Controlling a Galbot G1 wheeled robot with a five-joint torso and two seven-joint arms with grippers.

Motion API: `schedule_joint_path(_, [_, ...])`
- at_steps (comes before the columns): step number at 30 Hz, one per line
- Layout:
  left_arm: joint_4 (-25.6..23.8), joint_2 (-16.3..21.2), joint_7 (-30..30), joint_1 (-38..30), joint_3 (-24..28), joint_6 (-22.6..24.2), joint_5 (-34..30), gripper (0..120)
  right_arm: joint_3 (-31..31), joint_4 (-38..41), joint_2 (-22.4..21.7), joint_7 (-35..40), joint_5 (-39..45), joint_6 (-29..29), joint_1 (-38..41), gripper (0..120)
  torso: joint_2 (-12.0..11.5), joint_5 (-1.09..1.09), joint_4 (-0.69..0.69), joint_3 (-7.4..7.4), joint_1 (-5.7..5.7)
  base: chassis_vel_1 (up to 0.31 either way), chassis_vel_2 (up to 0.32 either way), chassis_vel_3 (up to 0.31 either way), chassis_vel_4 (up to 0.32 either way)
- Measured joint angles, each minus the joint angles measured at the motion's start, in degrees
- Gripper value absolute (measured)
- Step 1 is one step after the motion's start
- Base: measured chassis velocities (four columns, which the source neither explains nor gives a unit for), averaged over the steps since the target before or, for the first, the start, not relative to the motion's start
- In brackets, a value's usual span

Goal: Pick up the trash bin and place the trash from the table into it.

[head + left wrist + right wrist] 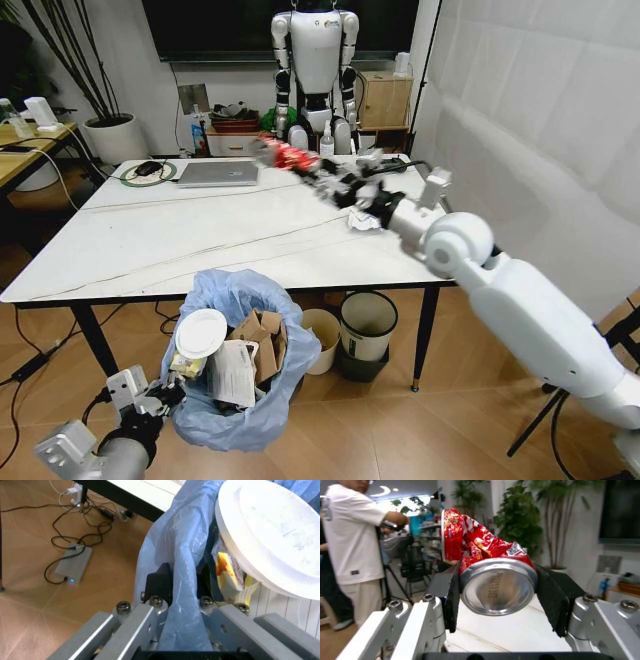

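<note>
My right gripper (318,178) reaches out over the white table (170,240), shut on a crushed red can (288,155) held above the top. In the right wrist view the can (490,566) sits clamped between both black pads (451,592). Low at my left, the left gripper (160,398) is shut on the blue bag rim of the trash bin (235,420), held off the floor beside the table. The bag (182,592) runs between its fingers. Inside the bin lie a white paper plate (200,332), brown cardboard (262,340) and a yellow wrapper (227,573). A crumpled white tissue (362,218) lies on the table under my right arm.
A laptop (218,173) and a mouse (148,168) sit at the table's far side. Under the table stand a cream round bin (322,340) and a white bin with black rim (368,325). A humanoid robot (315,70) stands behind. Cables and a power brick (72,564) lie on the floor.
</note>
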Motion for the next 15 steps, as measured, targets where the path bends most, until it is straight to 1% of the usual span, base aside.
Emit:
schedule_joint_path(6, [0.37,-0.13,-0.07,-0.57,0.01,0.09,-0.13,1,-5.95,0.86,2.29,0.06,0.16,1.07,-0.51,47,0.00,0.00,0.00,0.00,0.00,0.000,0.000,0.000,0.000])
schedule_joint_path(10, [0.39,-0.02,-0.26,-0.95,-0.41,0.19,-0.59,1,-7.87,0.94,3.32,0.16,-0.30,1.47,-1.66,47,0.00,0.00,0.00,0.00,0.00,0.000,0.000,0.000,0.000])
schedule_joint_path(15, [0.39,0.52,-0.72,-1.37,-1.64,0.36,-1.48,1,-9.71,2.83,2.87,0.65,-0.74,1.49,-3.06,47,0.00,0.00,0.00,0.00,0.00,0.000,0.000,0.000,0.000])
